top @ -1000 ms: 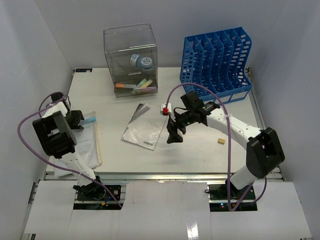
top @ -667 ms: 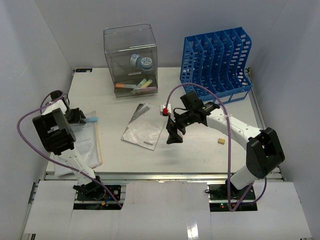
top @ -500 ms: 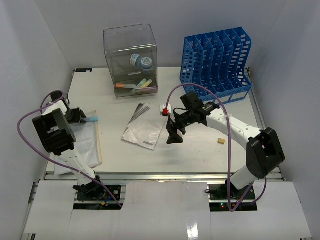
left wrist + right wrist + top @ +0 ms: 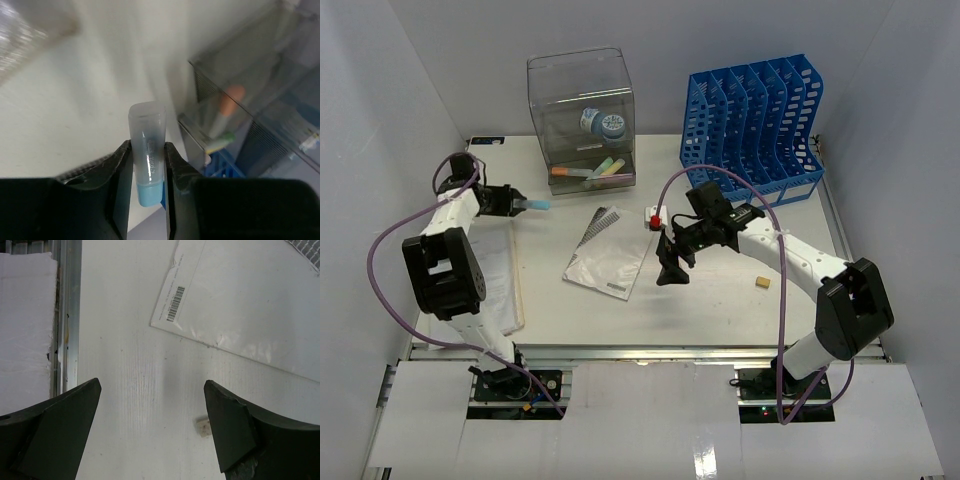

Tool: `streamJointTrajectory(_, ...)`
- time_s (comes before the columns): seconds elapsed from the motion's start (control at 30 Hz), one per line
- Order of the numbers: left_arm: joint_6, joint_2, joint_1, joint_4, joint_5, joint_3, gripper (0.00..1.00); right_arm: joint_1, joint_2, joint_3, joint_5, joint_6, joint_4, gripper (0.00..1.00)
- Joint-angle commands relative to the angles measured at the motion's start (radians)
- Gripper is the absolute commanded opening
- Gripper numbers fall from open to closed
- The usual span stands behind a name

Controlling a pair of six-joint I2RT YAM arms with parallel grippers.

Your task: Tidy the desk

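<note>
My left gripper (image 4: 512, 202) is shut on a small frosted tube with a light blue end (image 4: 532, 204), held above the back left of the white desk (image 4: 720, 310). In the left wrist view the tube (image 4: 147, 145) stands clamped between both black fingers (image 4: 120, 175), pointing toward the clear drawer box (image 4: 250, 105). My right gripper (image 4: 670, 268) hangs open over the middle of the desk, beside a silvery booklet (image 4: 605, 255). Its wrist view shows spread jaws (image 4: 151, 386) with bare desk between them.
The clear drawer box (image 4: 582, 115) with markers and tape stands at the back, the blue file rack (image 4: 752, 120) at the back right. Papers (image 4: 500, 285) lie at the left. A red-and-white piece (image 4: 653, 218) and a tan eraser (image 4: 760, 283) lie near the right arm.
My left gripper closed on the tube by the papers, then lifted it back and to the right toward the drawer box. The right arm has barely shifted.
</note>
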Motion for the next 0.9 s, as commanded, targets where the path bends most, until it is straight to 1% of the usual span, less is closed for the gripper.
streamJointTrajectory(0.0, -0.124, -0.029, -0.111, 0.035, 0.033, 0.101, 0.08, -0.021, -0.037, -0.01, -0.015, -0.013, 0.007, 0.9)
streamJointTrajectory(0.07, -0.171, -0.015, -0.155, 0.04, 0.026, 0.138, 0.08, -0.028, -0.038, -0.011, -0.018, -0.013, 0.007, 0.9)
streamJointTrajectory(0.17, -0.268, 0.041, -0.23, 0.05, -0.043, 0.208, 0.07, -0.035, -0.04, -0.014, -0.026, -0.013, 0.007, 0.9)
streamJointTrajectory(0.27, -0.341, 0.102, -0.278, 0.05, -0.086, 0.315, 0.06, -0.036, -0.04, -0.016, -0.03, -0.016, 0.007, 0.9)
streamJointTrajectory(0.4, -0.404, 0.182, -0.318, 0.04, -0.143, 0.423, 0.06, -0.037, -0.037, -0.018, -0.032, -0.019, 0.007, 0.9)
streamJointTrajectory(0.43, -0.41, 0.201, -0.325, 0.029, -0.157, 0.439, 0.07, -0.037, -0.037, -0.018, -0.032, -0.02, 0.007, 0.9)
streamJointTrajectory(0.5, -0.425, 0.229, -0.332, 0.014, -0.176, 0.477, 0.14, -0.037, -0.037, -0.018, -0.03, -0.022, 0.006, 0.9)
streamJointTrajectory(0.57, -0.427, 0.244, -0.336, 0.012, -0.176, 0.489, 0.28, -0.039, -0.037, -0.02, -0.029, -0.023, 0.006, 0.9)
streamJointTrajectory(0.63, -0.42, 0.251, -0.338, 0.017, -0.172, 0.49, 0.44, -0.041, -0.038, -0.02, -0.026, -0.025, 0.006, 0.9)
streamJointTrajectory(0.7, -0.395, 0.242, -0.339, 0.04, -0.168, 0.484, 0.56, -0.043, -0.038, -0.022, -0.025, -0.028, 0.006, 0.9)
streamJointTrajectory(0.83, -0.344, 0.207, -0.339, 0.057, -0.18, 0.485, 0.64, -0.051, -0.035, -0.025, -0.024, -0.032, 0.006, 0.9)
streamJointTrajectory(0.87, -0.315, 0.202, -0.339, 0.059, -0.181, 0.494, 0.69, -0.056, -0.035, -0.026, -0.028, -0.035, 0.005, 0.9)
